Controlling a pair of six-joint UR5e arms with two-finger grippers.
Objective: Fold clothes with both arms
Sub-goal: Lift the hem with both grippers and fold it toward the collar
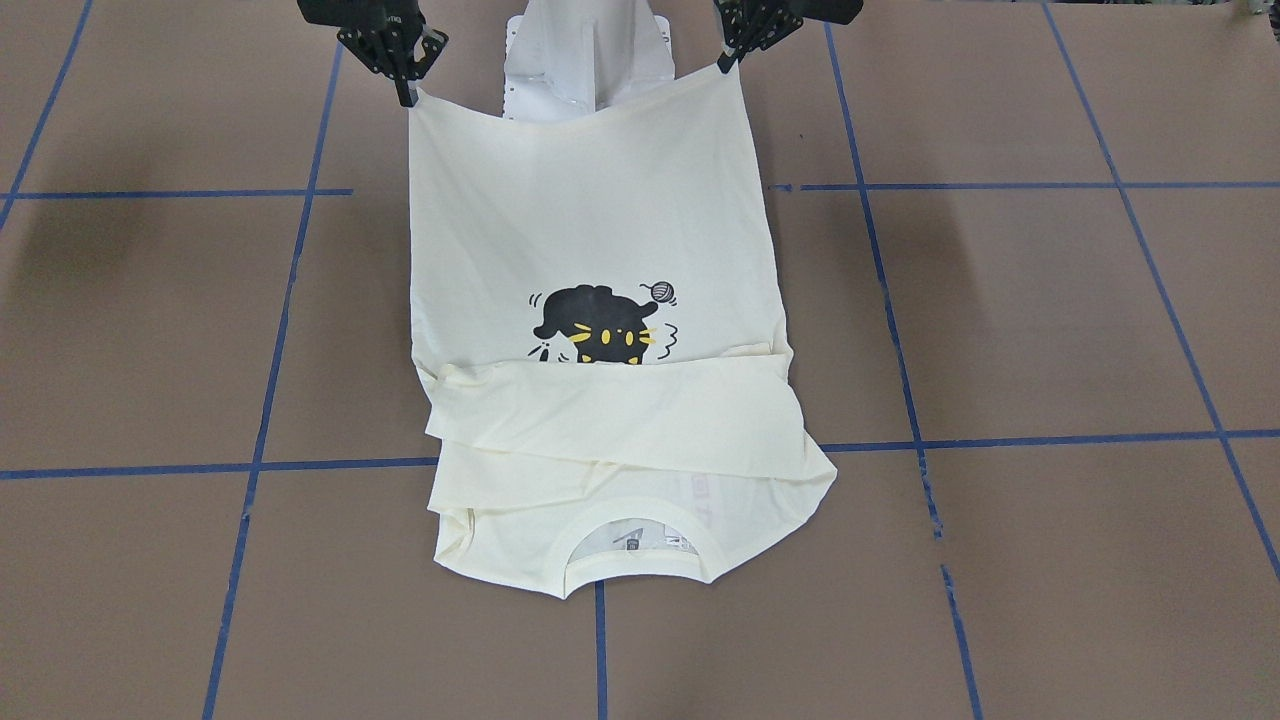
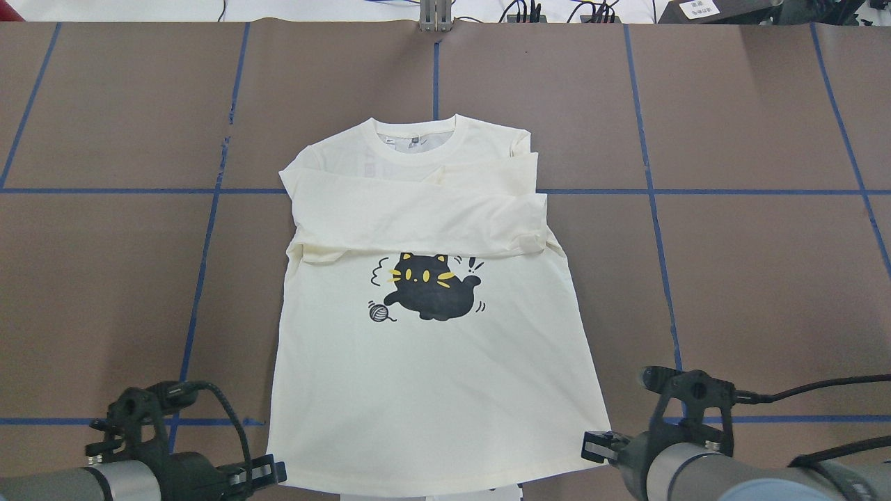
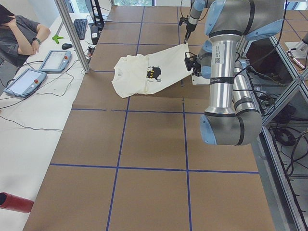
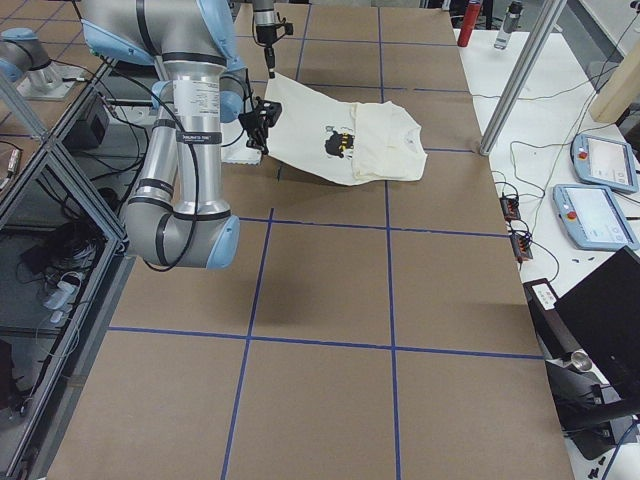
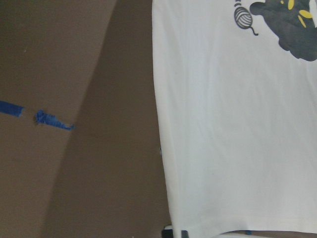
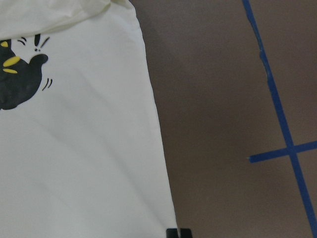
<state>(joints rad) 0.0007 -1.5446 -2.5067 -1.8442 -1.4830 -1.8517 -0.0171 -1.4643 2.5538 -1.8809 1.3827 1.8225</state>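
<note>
The cream long-sleeved T-shirt point(image 2: 431, 376) lies print-up, its collar point(image 2: 418, 129) on the far side from the robot. Both sleeves are folded across the chest above the black cat print point(image 2: 431, 296). The hem end is raised off the table, as the exterior left view shows point(image 3: 168, 67). My left gripper point(image 1: 728, 62) is shut on one hem corner. My right gripper point(image 1: 408, 95) is shut on the other. Each wrist view looks down the shirt's side edge point(image 5: 237, 124) point(image 6: 74, 148), with a fingertip point(image 5: 176, 233) point(image 6: 178, 233) at the bottom.
The white pedestal base point(image 1: 590, 50) stands behind the raised hem. Blue tape lines point(image 2: 647, 191) cross the brown table. A seated person point(image 3: 19, 33), tablets point(image 3: 53, 60) and a metal post point(image 3: 72, 36) are beyond the far edge. A red cylinder point(image 3: 14, 202) lies at a corner.
</note>
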